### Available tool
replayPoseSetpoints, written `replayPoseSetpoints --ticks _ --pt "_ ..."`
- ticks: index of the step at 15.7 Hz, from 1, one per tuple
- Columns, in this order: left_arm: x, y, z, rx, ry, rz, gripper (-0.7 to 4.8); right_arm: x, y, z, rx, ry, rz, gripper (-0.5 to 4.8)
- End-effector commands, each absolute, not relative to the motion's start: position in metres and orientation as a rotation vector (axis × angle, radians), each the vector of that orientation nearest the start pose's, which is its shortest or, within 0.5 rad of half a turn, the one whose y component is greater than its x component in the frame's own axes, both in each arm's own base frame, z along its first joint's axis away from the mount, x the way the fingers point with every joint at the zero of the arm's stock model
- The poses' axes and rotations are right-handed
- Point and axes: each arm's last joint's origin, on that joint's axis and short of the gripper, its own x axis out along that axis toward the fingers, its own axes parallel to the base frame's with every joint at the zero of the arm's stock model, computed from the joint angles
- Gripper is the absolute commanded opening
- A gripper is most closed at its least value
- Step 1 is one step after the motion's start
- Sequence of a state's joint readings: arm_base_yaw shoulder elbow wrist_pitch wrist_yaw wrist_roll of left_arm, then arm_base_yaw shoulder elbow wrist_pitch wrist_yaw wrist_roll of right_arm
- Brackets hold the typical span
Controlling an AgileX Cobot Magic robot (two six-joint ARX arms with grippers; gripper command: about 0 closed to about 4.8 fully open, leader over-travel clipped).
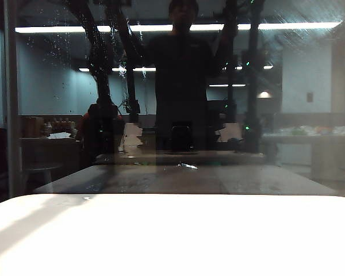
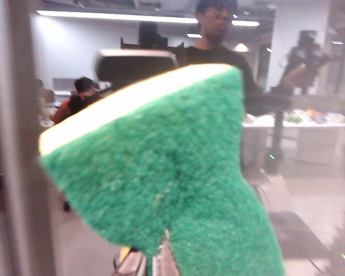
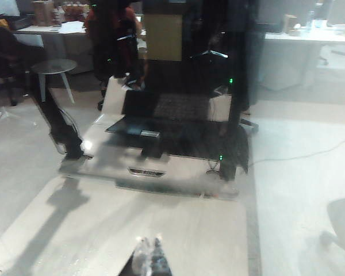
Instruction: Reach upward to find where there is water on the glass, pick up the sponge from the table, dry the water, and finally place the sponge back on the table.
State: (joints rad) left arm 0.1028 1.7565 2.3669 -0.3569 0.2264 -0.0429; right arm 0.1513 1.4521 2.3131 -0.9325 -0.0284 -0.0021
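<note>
My left gripper clamps the sponge, fuzzy green face toward me, yellow foam behind; right gripper pinched together.

The left gripper is clamped on the sponge, green scouring face toward the camera; the glass with its grey frame strip stands behind.

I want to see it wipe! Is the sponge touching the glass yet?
Cannot tell. In the left wrist view the left end effector holds the sponge up before the glass, but no contact or gap shows plainly.
</note>
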Motion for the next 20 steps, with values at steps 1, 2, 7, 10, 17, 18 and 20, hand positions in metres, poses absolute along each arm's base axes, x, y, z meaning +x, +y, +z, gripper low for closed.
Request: replayPoseSetpoints --ticks 1,2,7,10,17,18,20 --pt "0.326 0.011 0.575 -0.005 -0.212 -0.239 -0.06 0.194 0.030 0.587 -0.007 0.041 0.179 -0.06" --pt "0.329 0.000 0.573 -0.011 -0.205 -0.272 -0.06 0.194 0.030 0.588 -0.007 0.040 0.179 -0.06" --pt "0.344 -0.076 0.556 -0.031 -0.150 -0.459 -0.06 0.194 0.030 0.588 -0.007 0.038 0.179 -0.06" --pt "0.355 -0.119 0.539 -0.037 -0.101 -0.531 -0.06 0.194 0.030 0.588 -0.007 0.038 0.179 -0.06" --pt "0.361 -0.102 0.530 0.002 -0.016 -0.414 -0.06 0.195 0.030 0.587 -0.007 0.040 0.179 -0.06" --pt "0.362 -0.094 0.530 0.012 -0.011 -0.393 -0.06 0.195 0.030 0.587 -0.007 0.041 0.179 -0.06" --pt "0.360 -0.068 0.534 0.011 -0.006 -0.324 -0.06 0.196 0.030 0.587 -0.007 0.041 0.179 -0.06"
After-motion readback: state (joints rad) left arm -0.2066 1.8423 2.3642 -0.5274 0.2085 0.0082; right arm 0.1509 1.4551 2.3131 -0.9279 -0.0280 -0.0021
